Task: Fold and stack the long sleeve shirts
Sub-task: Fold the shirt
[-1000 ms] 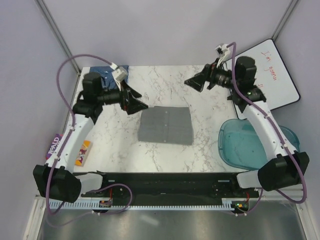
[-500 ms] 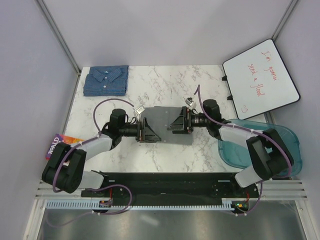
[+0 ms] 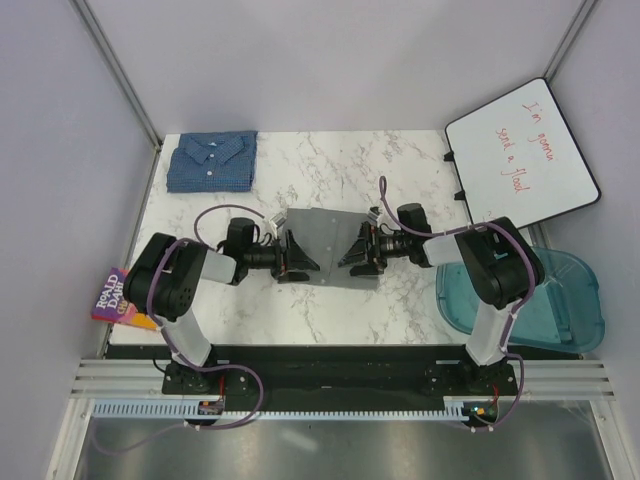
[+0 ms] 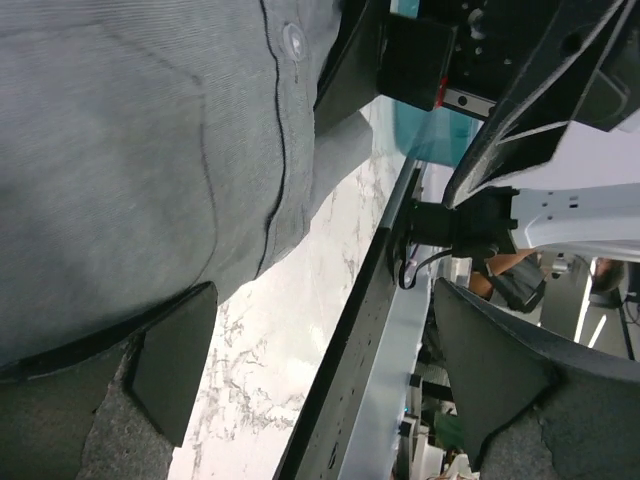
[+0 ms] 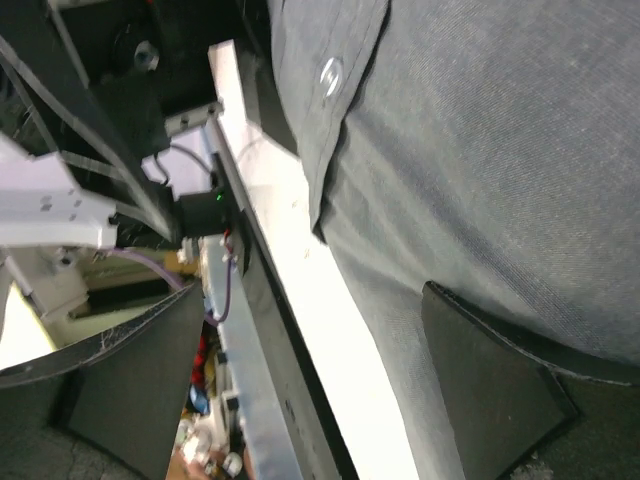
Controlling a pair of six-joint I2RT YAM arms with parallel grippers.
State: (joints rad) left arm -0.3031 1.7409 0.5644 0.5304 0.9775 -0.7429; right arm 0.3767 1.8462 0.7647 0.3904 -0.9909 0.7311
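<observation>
Now lowered, left gripper [image 3: 303, 258] and right gripper [image 3: 352, 255] are flanking the folded grey shirt [image 3: 328, 235], jaws wide open, likely readying pickup.

Enclosure, viewed from above.
- Walls: three plain panels in pale lilac-grey, at left [image 3: 60, 150], far [image 3: 330, 60] and right [image 3: 610, 120].
- Corner posts: two slim metal uprights, far left [image 3: 115, 70] and far right [image 3: 565, 40].
- Tabletop [image 3: 400, 170]: white marble pattern with grey veining.
- Near edge: a black strip [image 3: 330, 358], then a slotted aluminium rail [image 3: 330, 408].
- Nearest: a brushed metal sheet [image 3: 330, 450].
- Whiteboard [image 3: 522, 150]: far right, with red handwriting.
- Light: even and soft.
</observation>
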